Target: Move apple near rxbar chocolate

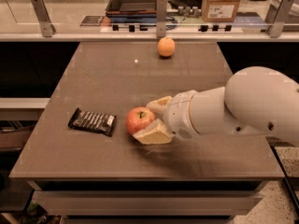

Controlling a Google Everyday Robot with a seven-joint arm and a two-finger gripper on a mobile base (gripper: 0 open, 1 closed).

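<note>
The apple is round and red with yellowish patches and a small dark stem. It sits low over the brown table, left of centre near the front. My gripper comes in from the right and is shut on the apple, one pale finger behind it and one in front. The rxbar chocolate is a flat dark wrapper with white lettering. It lies on the table just left of the apple, a small gap between them.
An orange round fruit sits at the table's far edge. Behind it a rail with metal posts fronts a counter holding a dark tray and a cardboard box. My white arm covers the table's right side.
</note>
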